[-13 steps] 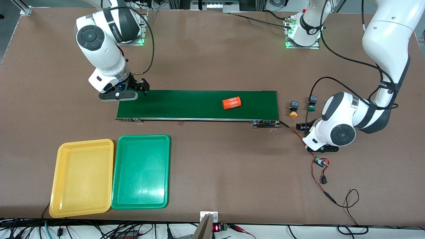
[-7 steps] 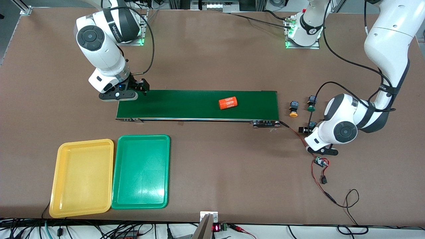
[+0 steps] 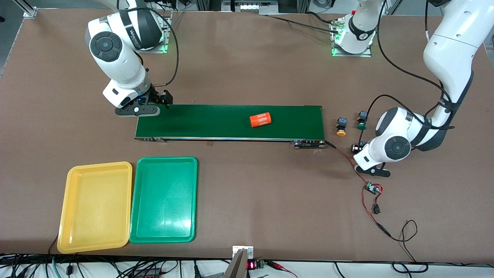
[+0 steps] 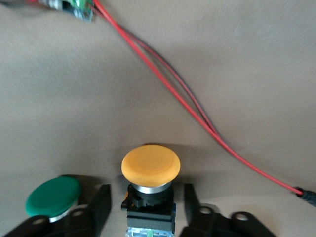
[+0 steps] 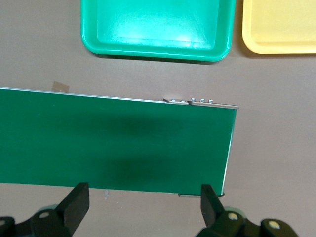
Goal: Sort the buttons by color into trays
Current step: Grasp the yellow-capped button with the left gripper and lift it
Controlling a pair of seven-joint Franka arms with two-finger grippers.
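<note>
Left wrist view: left hand (image 4: 143, 207) straddles the yellow button (image 4: 149, 170), not pinching yet; I'd squeeze its black body squarely. Right hand (image 5: 143, 207) waits spread over the belt (image 5: 113, 143).

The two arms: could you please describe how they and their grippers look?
Both arms are glossy white with dark grey round joint caps and black bands bearing white lettering; black cables loop alongside each. The left gripper and right gripper have black fingers.
</note>
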